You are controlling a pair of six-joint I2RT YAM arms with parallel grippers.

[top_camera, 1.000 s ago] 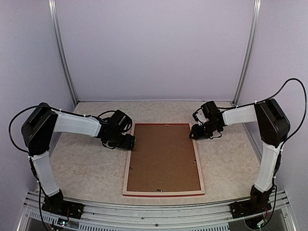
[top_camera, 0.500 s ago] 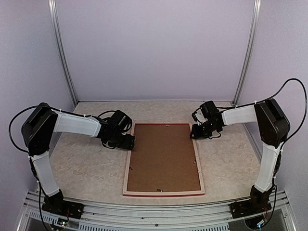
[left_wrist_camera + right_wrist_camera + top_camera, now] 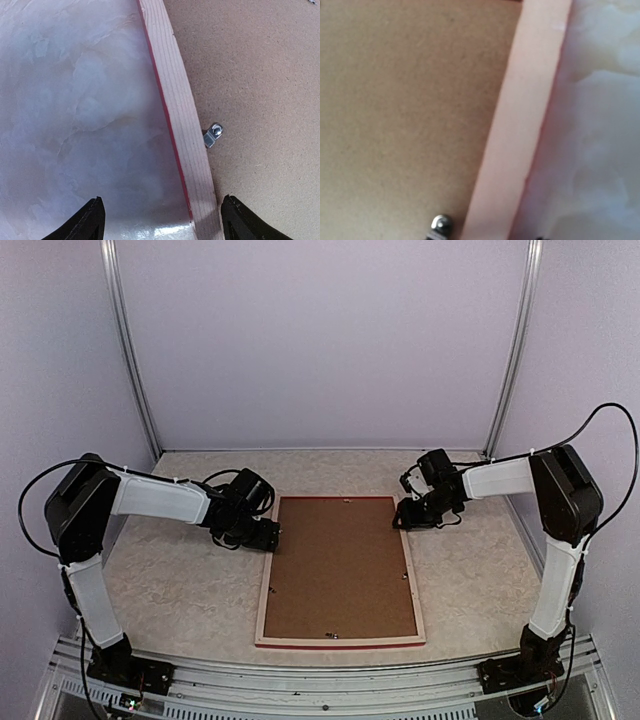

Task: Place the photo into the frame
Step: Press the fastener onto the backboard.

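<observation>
- Walls: three pale panels close in the left, far and right sides of the table.
- Table: one marbled top. Wide bands of it show left and right of the frame, and a narrower strip on the far side. The frame's near edge lies close to the table's near edge.
- Frame: one, lying flat and back-up in the middle of the table, long sides running near to far. Its rails are pale wood, with a thin red line along the outer edge.
- Backing board: one brown sheet fills the frame's opening. Whether the photo lies under it cannot be told.
- Arms: two. The left arm reaches in to the frame's left rail, the right arm to its far right corner.
- Left gripper: jaws wide, with one fingertip over the table and the other over the board. The rail runs between them, and nothing is held.
- Right gripper: low over the right rail. Its jaws stand part open.
- Metal clips: one sits at the left rail's inner edge and one at the right rail's.
</observation>
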